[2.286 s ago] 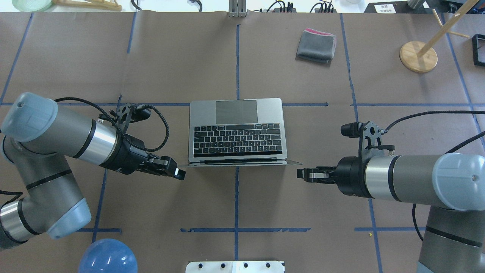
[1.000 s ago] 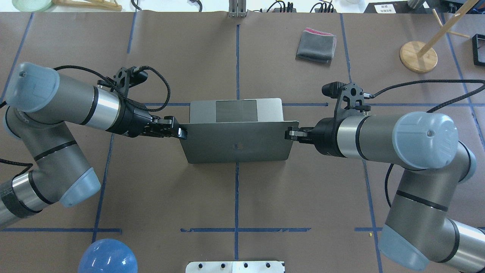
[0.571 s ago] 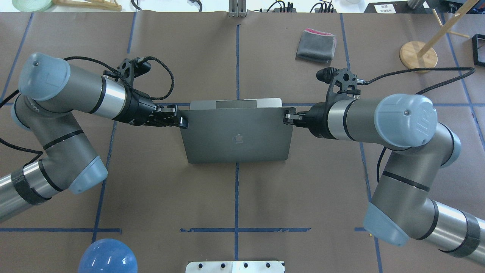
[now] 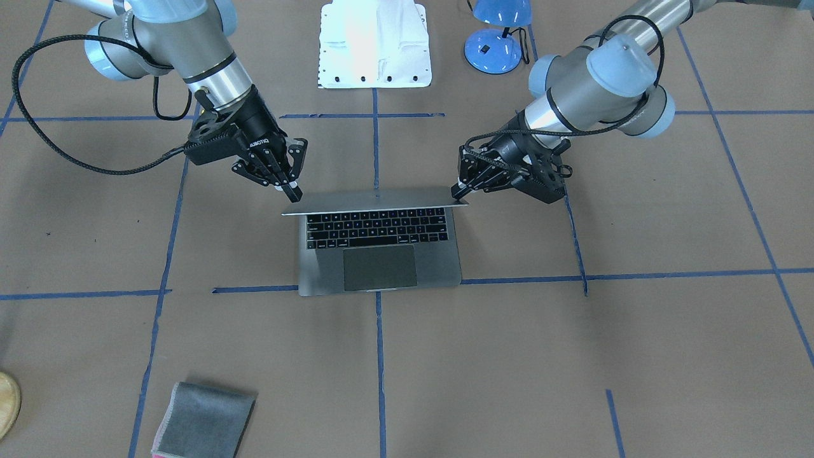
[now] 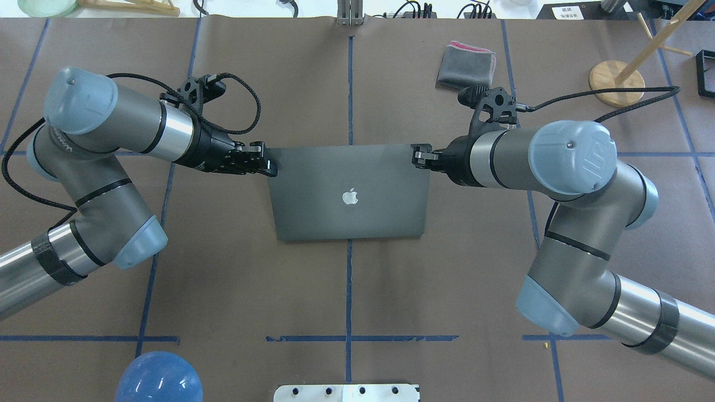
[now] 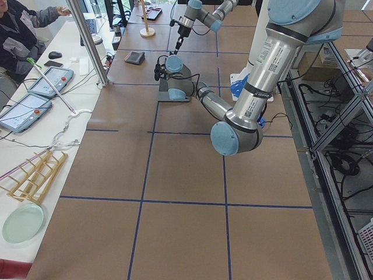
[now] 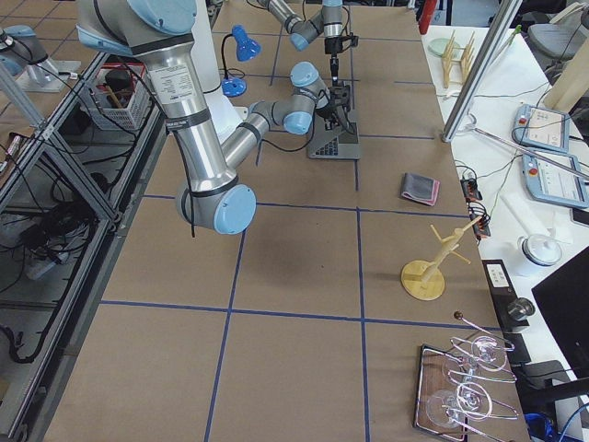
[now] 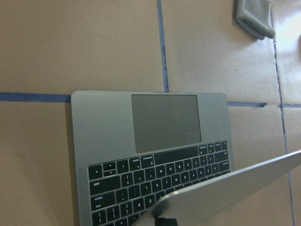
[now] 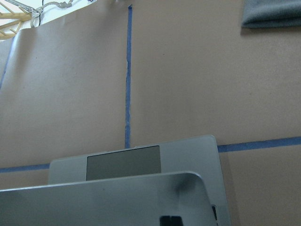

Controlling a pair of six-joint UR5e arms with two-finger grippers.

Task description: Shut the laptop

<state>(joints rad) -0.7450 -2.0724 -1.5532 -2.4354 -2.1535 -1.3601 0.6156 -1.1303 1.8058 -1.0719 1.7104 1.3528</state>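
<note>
At table centre the laptop [image 5: 349,192] sat with its hinge at 6 o'clock in the overhead view. On the lid's 10 o'clock corner rested the left gripper [image 5: 271,166], and on its 2 o'clock corner the right gripper [image 5: 416,156]. Each pair of fingers [image 4: 290,184] looked drawn together, pressing the lid's outer face rather than clamping it.

Change: 2.3 s ago the lid stood upright and both grippers were clear of it. 0.6 s ago a strip of trackpad still showed past its edge. Seen from overhead, it now covered the whole base.

Judgement: closing was only about half done, with much of the downward push left.

View check: overhead suggested a shut laptop. The front view contradicted this, showing the lid [image 4: 375,200] raised with keyboard [image 4: 377,228] and trackpad [image 4: 379,267] exposed. Both wrist views showed the same gap.
</note>
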